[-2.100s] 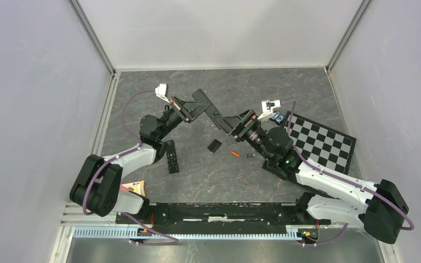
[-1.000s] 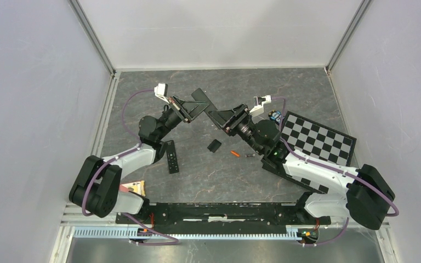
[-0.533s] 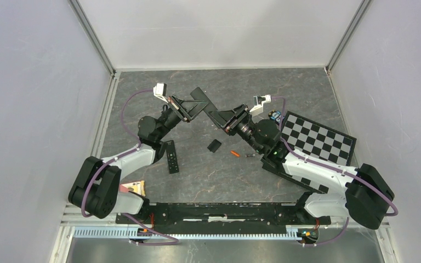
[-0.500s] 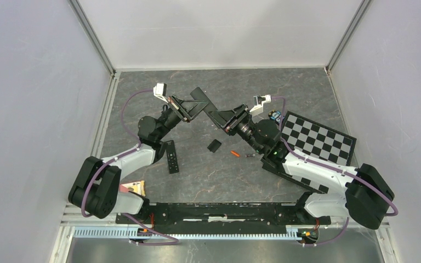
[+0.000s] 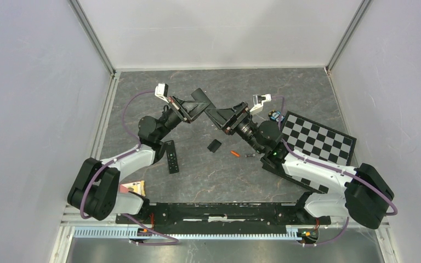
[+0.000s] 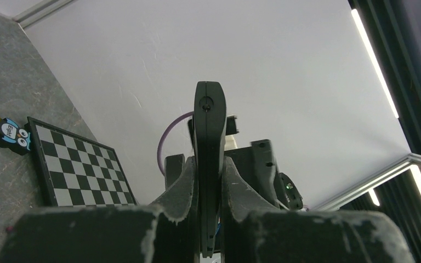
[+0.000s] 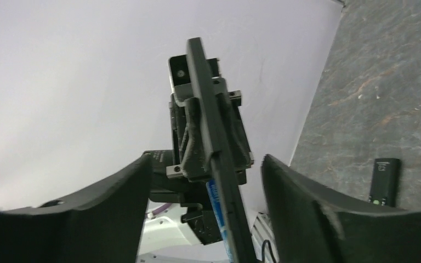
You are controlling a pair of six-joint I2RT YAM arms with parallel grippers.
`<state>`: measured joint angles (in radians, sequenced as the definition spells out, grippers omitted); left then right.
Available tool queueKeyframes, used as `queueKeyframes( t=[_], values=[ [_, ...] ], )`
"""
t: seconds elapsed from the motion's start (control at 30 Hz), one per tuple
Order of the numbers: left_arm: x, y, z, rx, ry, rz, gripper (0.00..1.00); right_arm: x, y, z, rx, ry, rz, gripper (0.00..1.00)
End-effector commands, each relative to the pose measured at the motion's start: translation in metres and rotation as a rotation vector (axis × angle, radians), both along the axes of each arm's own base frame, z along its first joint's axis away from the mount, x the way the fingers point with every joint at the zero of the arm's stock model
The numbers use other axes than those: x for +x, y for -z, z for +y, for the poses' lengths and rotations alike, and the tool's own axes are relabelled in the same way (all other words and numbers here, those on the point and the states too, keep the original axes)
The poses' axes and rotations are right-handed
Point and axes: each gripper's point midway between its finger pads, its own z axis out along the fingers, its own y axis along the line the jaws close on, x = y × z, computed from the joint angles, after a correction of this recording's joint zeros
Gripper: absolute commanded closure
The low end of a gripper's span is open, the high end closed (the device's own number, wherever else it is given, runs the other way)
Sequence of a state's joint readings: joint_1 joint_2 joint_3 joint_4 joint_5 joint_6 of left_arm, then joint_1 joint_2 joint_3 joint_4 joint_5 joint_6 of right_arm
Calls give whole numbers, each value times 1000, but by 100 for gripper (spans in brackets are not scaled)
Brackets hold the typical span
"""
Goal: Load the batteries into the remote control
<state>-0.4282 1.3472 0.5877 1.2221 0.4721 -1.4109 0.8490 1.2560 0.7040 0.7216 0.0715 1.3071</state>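
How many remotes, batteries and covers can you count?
Remotes: 2 (held remote, table remote)
Batteries: 3 (orange battery, dark battery, blue battery in the held remote)
Covers: 1 (black cover)
Total: 6

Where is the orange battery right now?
Top view: the orange battery lies near the centre, between the small black cover to its left and the dark battery to its right.

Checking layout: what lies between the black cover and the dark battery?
The orange battery lies between the cover and the dark battery; the top view shows it.
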Motion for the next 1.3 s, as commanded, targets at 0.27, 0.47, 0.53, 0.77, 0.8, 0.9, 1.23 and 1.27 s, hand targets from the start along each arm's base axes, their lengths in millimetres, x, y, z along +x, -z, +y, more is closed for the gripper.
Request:
queueKeyframes(
  t=[0.27, 0.47, 0.53, 0.77, 0.8, 0.9, 1.23, 1.27],
  values=[
    [-7, -18, 1, -23, 4, -57, 98, -11, -16, -32, 16, 68, -103, 24],
    [-8, -21, 1, -42, 12, -60, 98, -15, -1, -29, -18, 35, -85, 41],
    [-7, -22, 1, -43, 13, -61, 98, -15, 4, -27, -31, 25, -80, 43],
    [-9, -25, 0, -48, 18, -71, 98, -13, 11, -24, -57, 18, -71, 64],
    [-9, -25, 1, -48, 18, -72, 98, -12, 13, -24, -64, 18, -67, 67],
    [-10, -29, 1, -54, 17, -79, 98, -10, 21, -23, -88, 23, -43, 75],
    [-16, -49, 7, -79, -8, -155, 98, -17, 30, -24, -70, -3, -28, 50],
    [-16, -48, 7, -73, -9, -157, 98, -17, 27, -25, -71, -3, -44, 42]
  ],
)
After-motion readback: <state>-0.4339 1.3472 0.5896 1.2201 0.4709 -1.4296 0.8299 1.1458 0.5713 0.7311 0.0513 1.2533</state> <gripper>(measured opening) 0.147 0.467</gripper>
